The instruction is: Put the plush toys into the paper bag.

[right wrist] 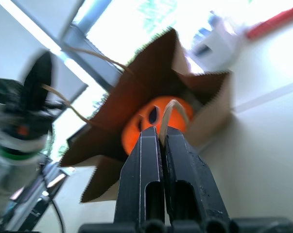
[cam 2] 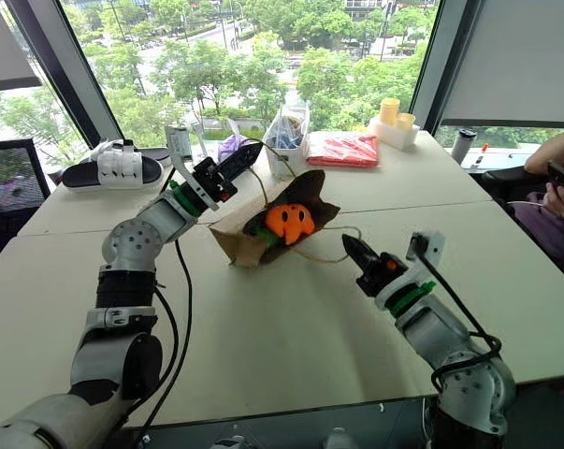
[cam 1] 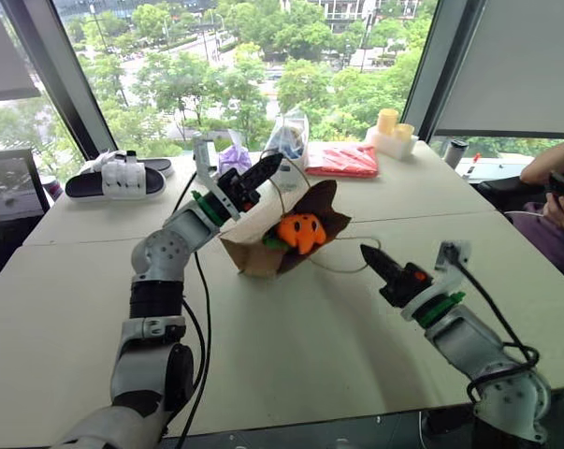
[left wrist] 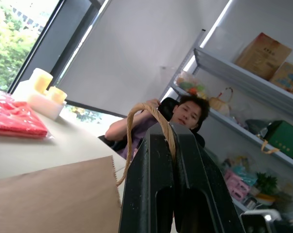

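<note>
The orange plush toy (cam 1: 301, 231) sits in the mouth of the paper bag (cam 1: 254, 251), which lies on its side on the table (cam 1: 310, 346) at mid-frame. A sliver of the green plush toy (cam 1: 273, 241) shows beside it, the rest hidden by bag and orange toy. The left gripper (cam 1: 274, 163), above the bag toward upper centre, is pressed together on one twine handle (left wrist: 148, 109). The right gripper (cam 1: 368, 253), at lower right, pinches the other twine handle (right wrist: 171, 109). A seated person (cam 1: 557, 192) is cut off at the right edge.
</note>
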Tool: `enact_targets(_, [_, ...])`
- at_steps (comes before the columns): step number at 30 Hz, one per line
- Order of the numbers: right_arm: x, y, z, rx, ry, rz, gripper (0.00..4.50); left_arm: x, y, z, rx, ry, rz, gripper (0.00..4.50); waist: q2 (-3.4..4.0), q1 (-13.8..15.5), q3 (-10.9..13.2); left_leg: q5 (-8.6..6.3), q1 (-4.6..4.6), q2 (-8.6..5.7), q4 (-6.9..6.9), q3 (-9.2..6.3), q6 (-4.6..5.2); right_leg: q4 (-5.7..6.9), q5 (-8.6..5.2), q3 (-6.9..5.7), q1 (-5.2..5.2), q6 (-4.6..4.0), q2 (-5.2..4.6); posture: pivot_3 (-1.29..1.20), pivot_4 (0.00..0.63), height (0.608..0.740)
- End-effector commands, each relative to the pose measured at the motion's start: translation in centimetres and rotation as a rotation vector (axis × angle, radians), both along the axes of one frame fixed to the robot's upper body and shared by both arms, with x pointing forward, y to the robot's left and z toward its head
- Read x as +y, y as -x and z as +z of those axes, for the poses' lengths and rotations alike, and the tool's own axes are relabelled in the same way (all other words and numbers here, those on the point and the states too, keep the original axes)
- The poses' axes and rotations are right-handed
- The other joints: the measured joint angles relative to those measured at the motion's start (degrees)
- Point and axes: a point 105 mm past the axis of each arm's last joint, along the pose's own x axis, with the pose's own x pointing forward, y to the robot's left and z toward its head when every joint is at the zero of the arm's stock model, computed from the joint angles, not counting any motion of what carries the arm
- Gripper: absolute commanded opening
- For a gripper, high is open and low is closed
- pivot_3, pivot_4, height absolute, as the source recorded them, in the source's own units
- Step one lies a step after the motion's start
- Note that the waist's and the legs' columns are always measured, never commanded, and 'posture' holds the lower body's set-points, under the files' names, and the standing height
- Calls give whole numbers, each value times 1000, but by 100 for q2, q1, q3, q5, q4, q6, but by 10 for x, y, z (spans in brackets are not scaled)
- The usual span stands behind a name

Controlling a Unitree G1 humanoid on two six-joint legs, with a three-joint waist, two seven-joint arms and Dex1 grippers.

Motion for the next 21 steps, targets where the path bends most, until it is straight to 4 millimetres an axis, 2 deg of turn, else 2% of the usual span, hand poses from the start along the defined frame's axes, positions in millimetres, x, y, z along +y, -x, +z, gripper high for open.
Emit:
enact_targets(1, [3,17,44,-155,-43,78,59,3,10,24,-45,17,-31,0,-1,16,-1,0,0,1,0,-1,1,0,0,-3,1,0,0,0,150,740])
enact_targets(5, [6,19,56,-176,-54,117,59,11,-1,14,42,32,-3,0,-2,18,-1,-2,0,0,-3,-12,2,0,0,-11,5,0,0,0,150,740])
enact_targets(7, [7,19,54,-164,-49,119,59,9,-3,9,53,25,1,0,-3,17,0,-2,0,0,-2,-8,3,-1,0,-9,5,0,-1,0,150,740])
enact_targets(12, [8,11,34,-88,-42,102,59,-2,-10,-2,93,60,3,0,-4,28,-1,-1,-2,0,0,-8,2,-2,0,-10,5,0,-1,0,150,740])
enact_targets(13, [7,9,32,-83,-48,90,571,-4,-11,-4,98,64,3,542,-4,26,0,-1,-2,0,1,-5,2,-4,0,-9,6,0,-2,0,150,740])
enact_targets(14, [9,9,32,-88,-55,96,821,-7,-10,-7,93,59,-11,822,-4,24,-1,-1,-3,0,1,-5,2,-4,0,-9,5,0,-2,0,150,740])
enact_targets(16, [14,10,29,-92,-51,113,1709,-12,-7,-14,87,43,-38,1638,-3,13,-1,-1,-3,0,1,-4,2,-4,0,-9,5,0,-1,0,150,740])
enact_targets(17, [16,11,27,-92,-47,119,2300,-13,-6,-16,86,41,-49,2206,-3,4,-1,-1,-1,0,-2,-3,2,-4,0,-9,5,0,0,0,150,740])
enact_targets(21, [18,15,22,-74,-47,144,4206,-8,-9,-25,87,-14,-39,3983,-3,13,-1,-1,0,1,-2,-3,2,-3,0,-9,4,0,1,0,150,740])
